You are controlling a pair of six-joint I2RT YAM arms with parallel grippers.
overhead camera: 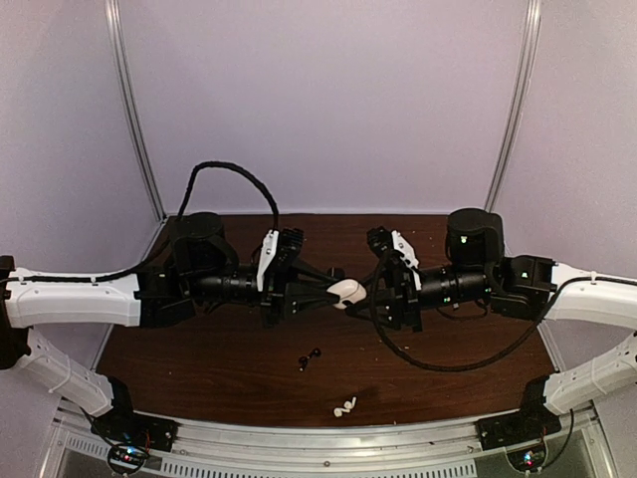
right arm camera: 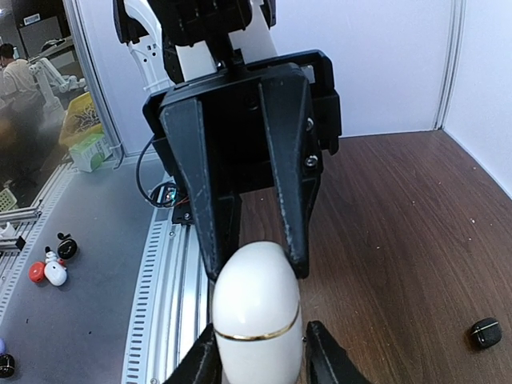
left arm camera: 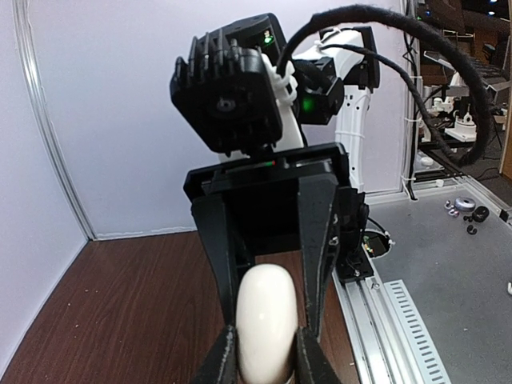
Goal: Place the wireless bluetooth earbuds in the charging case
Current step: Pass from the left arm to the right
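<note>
top external view shows us the left claw [overhead camera: 331,293] meeting the right claw [overhead camera: 366,291] above the brown table [overhead camera: 199,358]. the left claw is clenched on the white charging case [overhead camera: 346,293], up in the air. the right claw hugs its other end; we cannot tell if it squeezes. 2 black earbuds [overhead camera: 310,358] and white earbuds [overhead camera: 344,406] lie on the table.

One white charging case [right arm camera: 256,304], seemingly two black earbuds [overhead camera: 316,353], two white earbuds [overhead camera: 345,405], one small black lump [right arm camera: 484,332]
</note>
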